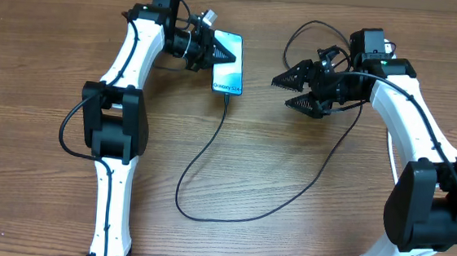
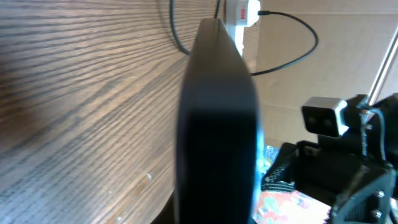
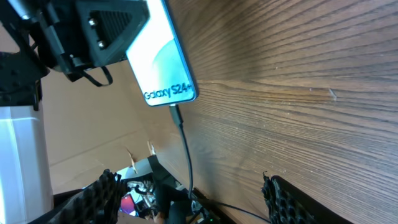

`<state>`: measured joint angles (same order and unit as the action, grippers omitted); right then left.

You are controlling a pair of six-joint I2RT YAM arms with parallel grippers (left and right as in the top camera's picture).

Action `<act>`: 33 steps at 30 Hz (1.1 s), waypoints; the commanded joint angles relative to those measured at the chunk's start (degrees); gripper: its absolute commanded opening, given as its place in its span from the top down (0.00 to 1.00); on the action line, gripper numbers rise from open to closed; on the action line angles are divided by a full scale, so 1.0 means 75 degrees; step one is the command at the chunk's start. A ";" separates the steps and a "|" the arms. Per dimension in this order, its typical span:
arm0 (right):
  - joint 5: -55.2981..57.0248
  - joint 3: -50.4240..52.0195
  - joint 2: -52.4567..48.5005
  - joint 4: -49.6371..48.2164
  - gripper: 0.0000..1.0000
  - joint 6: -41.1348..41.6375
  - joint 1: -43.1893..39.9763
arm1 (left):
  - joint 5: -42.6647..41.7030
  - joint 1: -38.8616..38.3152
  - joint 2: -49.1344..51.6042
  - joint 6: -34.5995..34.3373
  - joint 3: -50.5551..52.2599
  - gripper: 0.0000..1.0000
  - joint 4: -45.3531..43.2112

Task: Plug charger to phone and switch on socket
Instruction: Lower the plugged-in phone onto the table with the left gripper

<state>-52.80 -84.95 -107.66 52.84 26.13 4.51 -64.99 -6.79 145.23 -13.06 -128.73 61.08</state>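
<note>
Left fingers shut, holding phone up; right fingers wide, empty.

On wooden table: charger; phone held above it

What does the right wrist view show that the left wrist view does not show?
Only the right wrist view shows the screen of the phone with its Galaxy text, and the tip of the charger meeting the phone's lower edge. Only the left wrist view shows the socket, white with a red mark; there the phone is a dark edge-on slab. Both show the phone, the charger and the wooden table.
</note>
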 commanded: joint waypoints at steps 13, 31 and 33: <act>0.0096 -0.0070 0.0032 0.0090 0.27 -0.0262 -0.0012 | 0.0029 -0.0344 0.1014 0.0705 -0.0082 0.96 -0.0093; 0.0096 -0.0070 0.0032 0.0207 0.27 -0.0326 -0.0012 | 0.1982 -0.0592 0.1026 0.0487 -0.0082 0.94 -0.0029; 0.0096 -0.0070 0.0032 0.0207 0.26 -0.0329 -0.0012 | 0.2011 -0.0589 0.1026 0.0490 -0.0082 0.87 -0.0032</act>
<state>-52.10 -84.95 -107.66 54.54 24.25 4.51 -53.10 -10.96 153.18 -10.04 -128.73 60.64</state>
